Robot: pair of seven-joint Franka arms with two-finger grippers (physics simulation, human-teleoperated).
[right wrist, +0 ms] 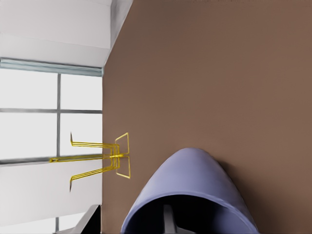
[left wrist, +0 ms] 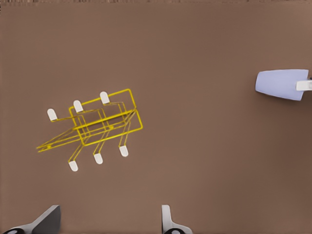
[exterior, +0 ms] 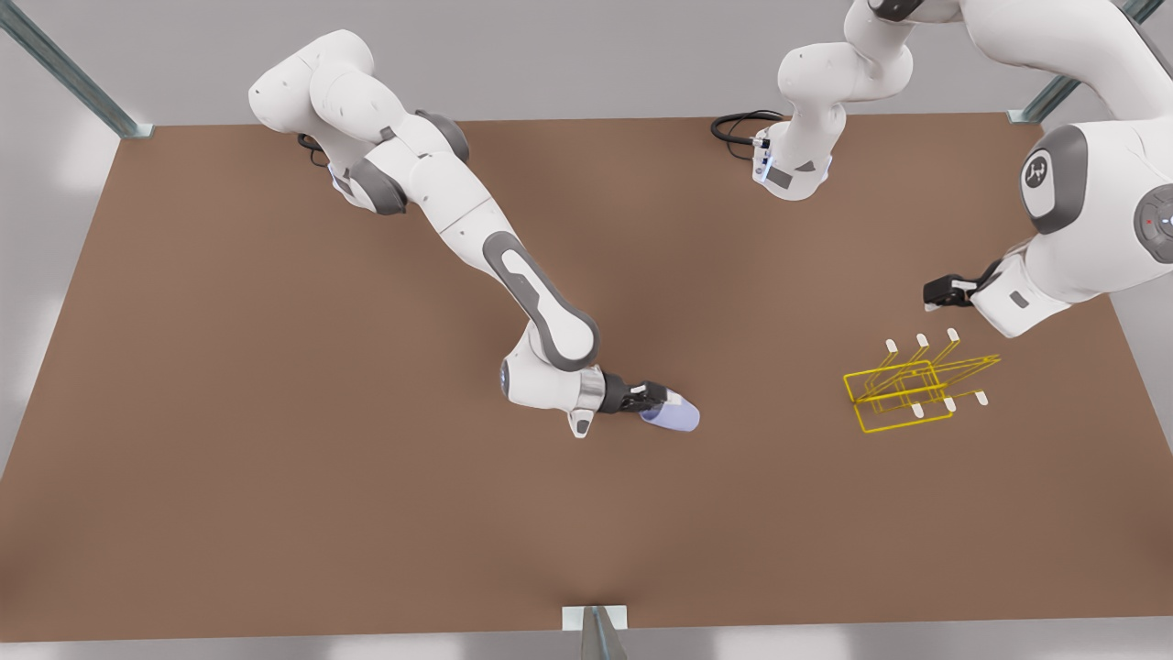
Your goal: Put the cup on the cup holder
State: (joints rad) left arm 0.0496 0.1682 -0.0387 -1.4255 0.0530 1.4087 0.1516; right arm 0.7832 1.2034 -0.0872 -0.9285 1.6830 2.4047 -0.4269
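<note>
while the right end effector [exterior: 662, 400] straddles the wall of the smooth tapered cup [exterior: 674, 414], the left end effector [exterior: 930, 295] hangs open above the wire cup holder [exterior: 907, 385].

You have one cup [exterior: 672, 414], lavender-blue and without a handle, and one yellow wire cup holder [exterior: 907, 390] on one brown table [exterior: 275, 458]. Count the holder's white-tipped prongs [left wrist: 99, 158] in the left wrist view and you get six, three along each side. You also have two white arms, each ending in one gripper: the right gripper [exterior: 662, 398] at the cup, with a finger inside the rim, and the left gripper [exterior: 937, 293] near the holder, with two fingertips [left wrist: 166, 217] set apart in its wrist view.
</note>
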